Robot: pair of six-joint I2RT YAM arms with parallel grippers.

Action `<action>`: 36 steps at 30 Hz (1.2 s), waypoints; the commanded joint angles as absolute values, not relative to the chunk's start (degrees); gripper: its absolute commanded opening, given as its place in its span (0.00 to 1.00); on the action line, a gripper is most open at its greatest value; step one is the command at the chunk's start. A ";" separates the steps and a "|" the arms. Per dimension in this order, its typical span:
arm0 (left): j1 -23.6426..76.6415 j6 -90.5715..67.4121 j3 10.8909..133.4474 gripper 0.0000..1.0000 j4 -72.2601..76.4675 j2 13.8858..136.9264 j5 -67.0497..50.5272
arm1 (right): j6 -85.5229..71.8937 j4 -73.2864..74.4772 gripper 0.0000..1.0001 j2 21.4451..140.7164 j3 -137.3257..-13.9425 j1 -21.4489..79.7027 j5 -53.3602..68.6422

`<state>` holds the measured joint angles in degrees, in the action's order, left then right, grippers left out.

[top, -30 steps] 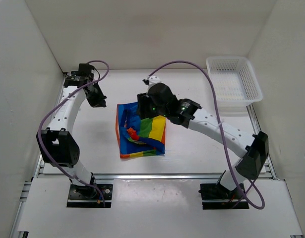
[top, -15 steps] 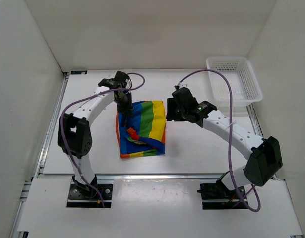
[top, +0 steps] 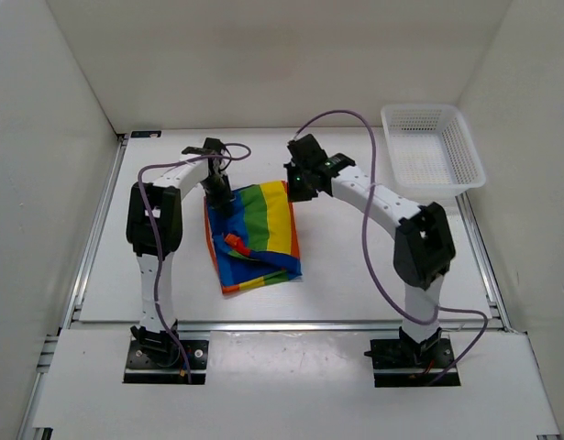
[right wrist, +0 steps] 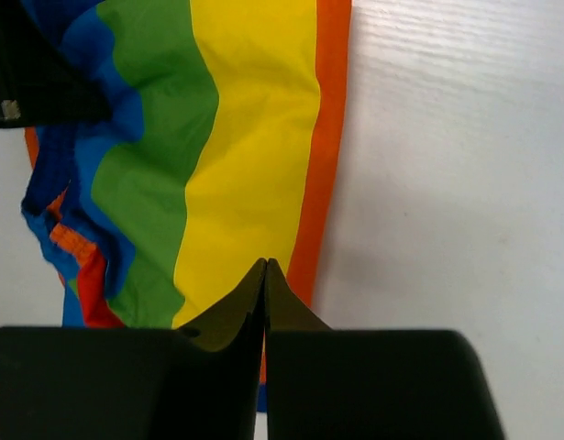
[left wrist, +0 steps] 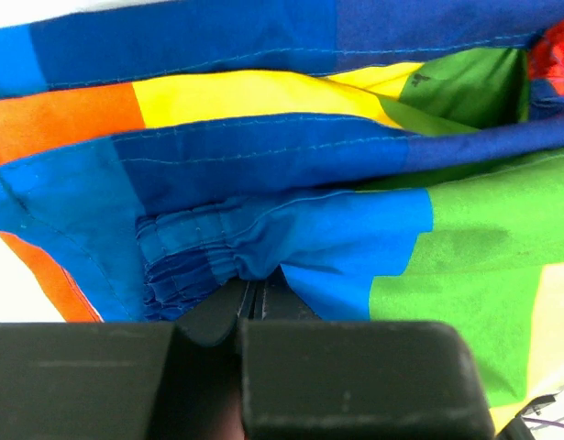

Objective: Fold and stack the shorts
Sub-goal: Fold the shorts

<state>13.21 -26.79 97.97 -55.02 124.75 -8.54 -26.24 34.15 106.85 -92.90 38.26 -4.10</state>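
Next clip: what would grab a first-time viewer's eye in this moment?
The rainbow-striped shorts lie part-folded at the middle of the table, the one splash of colour. The left gripper is shut on bunched blue cloth at their far left corner, and the right gripper is closed over the yellow stripe at the far right corner. A white mesh basket sits far right.

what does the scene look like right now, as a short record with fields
shorts: rainbow striped, partly folded, lying on the table
left pincer: shut on bunched blue cloth at the shorts' far left corner
right pincer: shut, tips at the yellow and orange edge; hold unclear
basket: white mesh, far right corner, apart from the shorts
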 commanded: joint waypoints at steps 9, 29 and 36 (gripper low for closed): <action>13.10 -24.79 101.95 0.10 -54.57 124.89 -10.46 | -24.52 36.73 0.00 134.55 -116.36 36.74 5.27; 16.17 -27.59 79.65 0.11 -52.13 102.65 -15.47 | -30.93 24.36 0.00 106.08 -80.08 46.31 0.61; 16.70 -27.60 76.72 0.11 -48.34 106.96 -12.40 | -32.08 23.64 0.00 111.18 -77.96 47.64 2.02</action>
<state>16.62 -27.51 75.70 -51.35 108.01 -13.96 -31.03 25.26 111.63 -77.76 47.97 1.37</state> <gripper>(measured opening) 0.120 0.002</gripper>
